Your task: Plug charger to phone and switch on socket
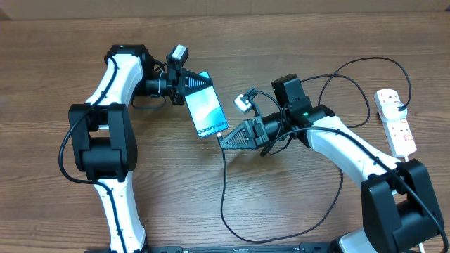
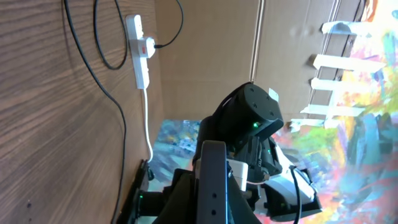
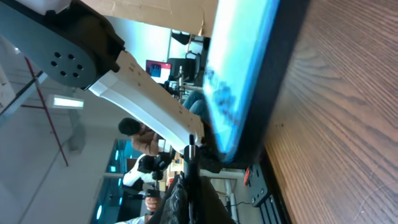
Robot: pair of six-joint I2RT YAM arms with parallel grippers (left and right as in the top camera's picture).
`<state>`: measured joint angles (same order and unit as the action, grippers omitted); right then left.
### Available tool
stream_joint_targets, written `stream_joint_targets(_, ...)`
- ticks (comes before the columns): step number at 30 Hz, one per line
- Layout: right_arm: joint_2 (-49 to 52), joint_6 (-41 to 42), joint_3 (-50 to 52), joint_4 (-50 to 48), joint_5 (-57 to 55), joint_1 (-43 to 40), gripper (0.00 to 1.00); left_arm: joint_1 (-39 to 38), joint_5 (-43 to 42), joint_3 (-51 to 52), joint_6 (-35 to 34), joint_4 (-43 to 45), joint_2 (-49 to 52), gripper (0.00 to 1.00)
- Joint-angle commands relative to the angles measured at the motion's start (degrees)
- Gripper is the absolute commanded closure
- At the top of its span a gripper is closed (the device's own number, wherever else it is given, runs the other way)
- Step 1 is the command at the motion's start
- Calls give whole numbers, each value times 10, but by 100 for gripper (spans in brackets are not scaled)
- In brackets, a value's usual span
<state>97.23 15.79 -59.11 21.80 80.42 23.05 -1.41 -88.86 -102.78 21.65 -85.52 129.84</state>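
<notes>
At the right gripper point(image 1: 223, 143), the fingers are pressing fully together on the free end of the charger point(image 1: 223, 186). Its thin black cable is dropping out from under the fingertips toward the near edge of the table point(image 1: 295, 42). That gripper is pointing at the short edge of the phone point(image 1: 208, 111) that carries the "Galaxy" text, and its tip is sitting just beside that edge. Whether the plug is touching the phone or seated in it, I cannot tell. In the right wrist view the phone is filling the upper middle as a blurred blue screen with a dark rim, standing at an angle to the wood.

Across from it, the left gripper point(image 1: 195, 86) is clamping shut on the phone's opposite short edge, and the phone is lying diagonally between the two arms.

Farther out, the cable is looping along the near side of the table, curving up past the right arm and arching over to the socket point(image 1: 395, 121). The socket is lying well apart from the phone, near the table's right side. In the left wrist view a white plug is sitting in the socket beside a red switch mark, and the thick white cord point(image 2: 148, 118) is running away from one end.
</notes>
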Motion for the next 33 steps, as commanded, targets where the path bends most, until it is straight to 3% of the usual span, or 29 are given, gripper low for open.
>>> stream_joint_targets(1, -8, -9, -2, -3, -18, 7, 96, -2, -17, -5, -37, -2, -18, 96)
stream_joint_targets(33, -8, 16, -2, -7, -39, 7, 96, -17, -17, -5, -35, 16, -18, 96)
